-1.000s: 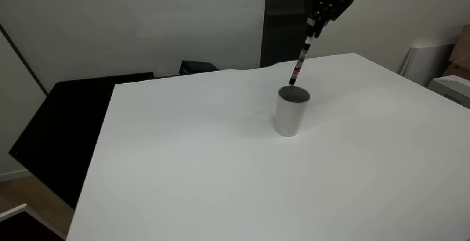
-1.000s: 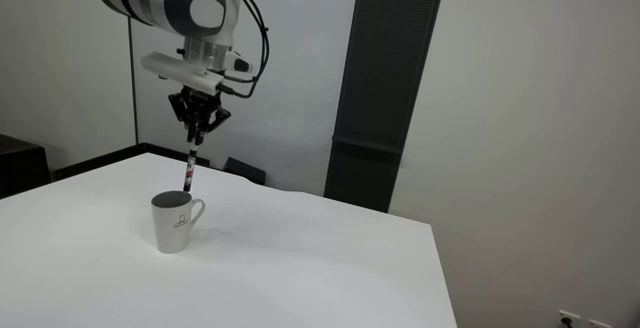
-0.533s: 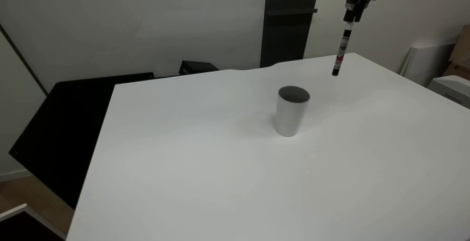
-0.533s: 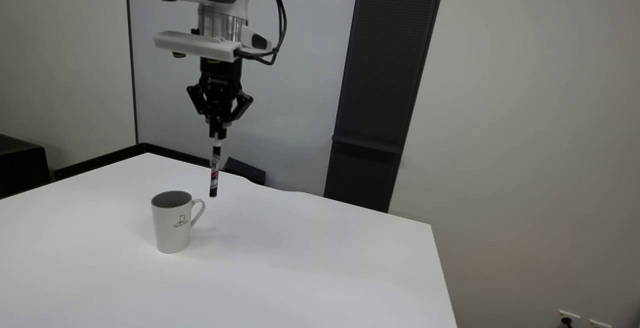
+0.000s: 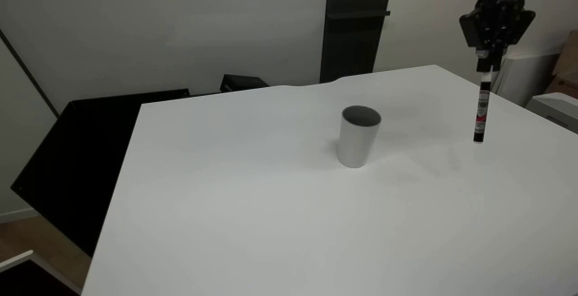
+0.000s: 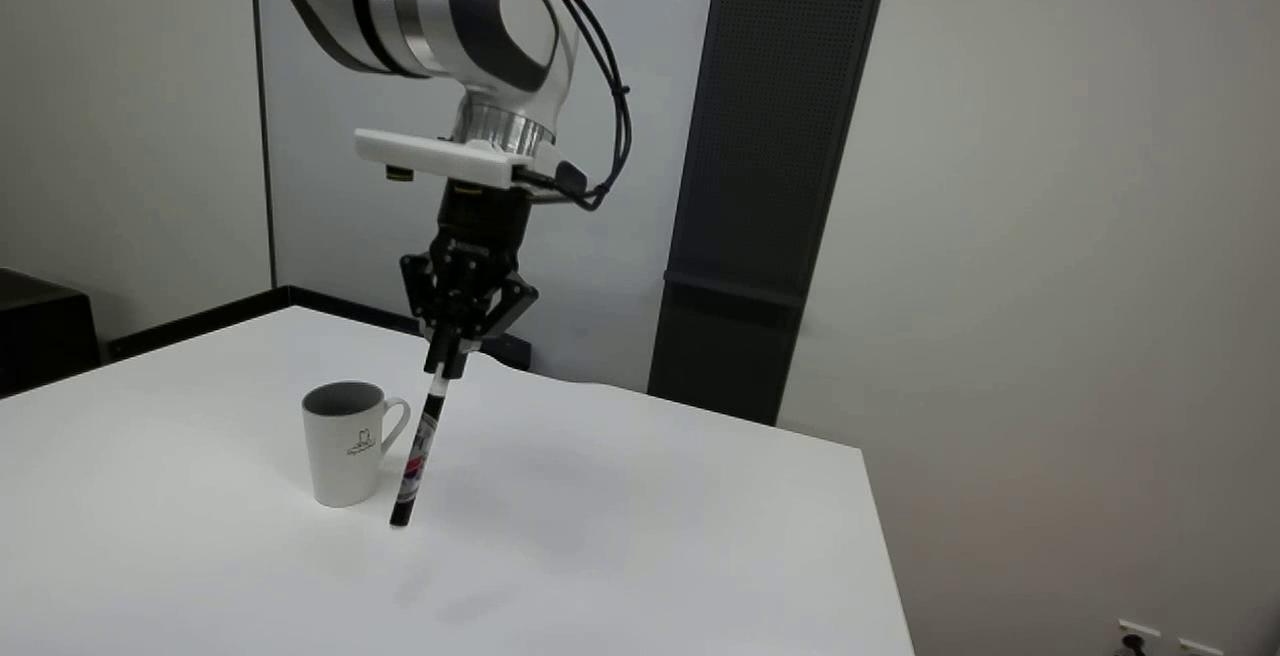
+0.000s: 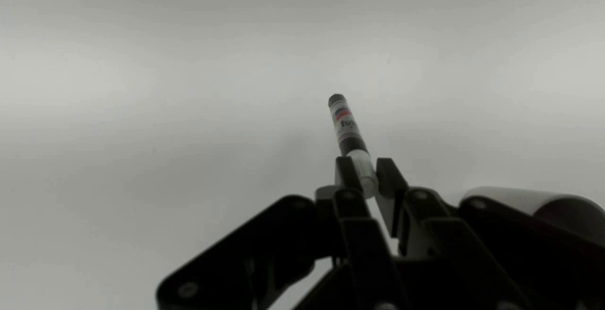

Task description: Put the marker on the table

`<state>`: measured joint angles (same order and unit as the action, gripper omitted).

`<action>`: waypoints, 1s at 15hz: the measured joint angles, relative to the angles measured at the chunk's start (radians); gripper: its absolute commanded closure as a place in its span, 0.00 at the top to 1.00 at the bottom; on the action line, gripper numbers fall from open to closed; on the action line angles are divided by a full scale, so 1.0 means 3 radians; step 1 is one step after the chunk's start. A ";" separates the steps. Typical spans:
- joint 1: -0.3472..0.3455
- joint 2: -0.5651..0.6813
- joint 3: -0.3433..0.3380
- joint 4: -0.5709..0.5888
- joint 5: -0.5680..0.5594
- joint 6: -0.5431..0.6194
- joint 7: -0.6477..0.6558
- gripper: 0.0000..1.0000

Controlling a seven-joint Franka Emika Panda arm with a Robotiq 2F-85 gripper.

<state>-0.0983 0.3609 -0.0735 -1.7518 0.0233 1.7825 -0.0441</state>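
Note:
The marker is a thin stick with a black tip, a printed label with a red mark and a pale end. It shows in both exterior views [image 5: 482, 111] [image 6: 418, 451] and in the wrist view [image 7: 347, 125]. My gripper [image 5: 490, 63] is shut on the marker's pale end, in both exterior views [image 6: 447, 361] and in the wrist view [image 7: 368, 174]. The marker hangs tip down, slightly tilted. Its tip looks a little above the white table [image 5: 253, 205], which also shows in an exterior view [image 6: 650, 536]; faint shadows lie apart from the tip.
A pale grey cup [image 5: 356, 145] stands upright on the table beside the gripper. Its handle shows in an exterior view [image 6: 398, 424]. The cup is partly behind the gripper in the wrist view [image 7: 510, 195]. Black furniture stands past the table's edge.
My gripper has carried the marker from above and behind the cup to the cup's side, then down closer to the table. The cup has not moved.

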 measured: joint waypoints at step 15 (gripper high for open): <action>-0.0081 0.0837 0.0001 0.0161 0.0123 -0.0093 -0.0013 0.06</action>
<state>-0.1226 0.6118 -0.0732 -1.7034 0.0602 1.7547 -0.0479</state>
